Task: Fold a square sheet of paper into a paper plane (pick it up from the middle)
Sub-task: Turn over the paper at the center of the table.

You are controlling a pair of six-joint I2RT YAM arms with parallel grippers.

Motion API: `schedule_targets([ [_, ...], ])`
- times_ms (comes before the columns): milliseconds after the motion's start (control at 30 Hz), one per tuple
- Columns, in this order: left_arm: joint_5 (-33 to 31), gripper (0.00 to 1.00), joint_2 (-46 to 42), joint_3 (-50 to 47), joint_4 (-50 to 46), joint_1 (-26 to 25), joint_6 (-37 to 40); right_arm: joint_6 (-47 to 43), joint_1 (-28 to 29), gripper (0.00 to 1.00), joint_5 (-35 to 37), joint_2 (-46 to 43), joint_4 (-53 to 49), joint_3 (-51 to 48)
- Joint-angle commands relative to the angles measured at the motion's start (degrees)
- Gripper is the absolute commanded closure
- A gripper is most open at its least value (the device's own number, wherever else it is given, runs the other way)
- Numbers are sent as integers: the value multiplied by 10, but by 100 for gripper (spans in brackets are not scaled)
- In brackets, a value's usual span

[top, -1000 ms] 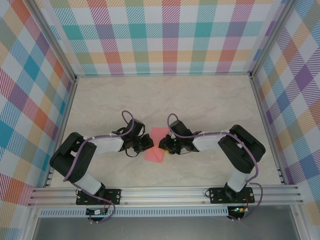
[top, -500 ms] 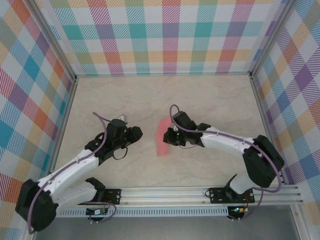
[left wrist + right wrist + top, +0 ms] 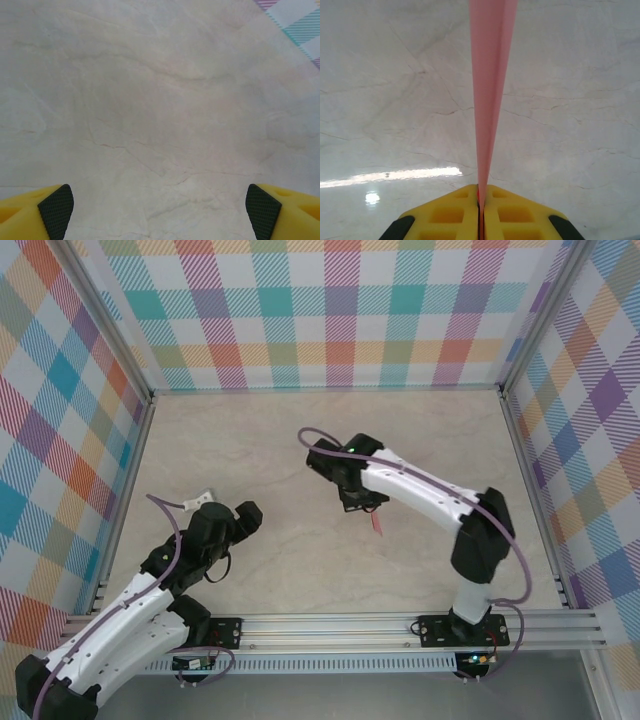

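The paper plane is salmon-pink folded paper, seen edge-on as a thin strip rising from between the yellow fingers. My right gripper is shut on its lower end. From above, the right gripper hangs over the middle of the table, and the paper plane shows as a small pink sliver under it, off the surface. My left gripper sits at the near left, well away from the paper. The left gripper is open with nothing but bare tabletop between its fingertips.
The marble-look table is ringed by plaid walls on three sides. An aluminium rail runs along the near edge by the arm bases.
The right arm has lifted the paper off the table, swung it a little to the right and turned it edge-on. The left arm has let go and drawn back to the near left.
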Motion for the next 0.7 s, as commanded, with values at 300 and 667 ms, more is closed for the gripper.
schedule_targets([
  [300,-28,3,-12,22,-84,11,-45,-20,41,75,-211,207,95,135],
  [667,32,2,12,11,-46,16,-26,-4,-22,56,-399,-33,434,-175],
])
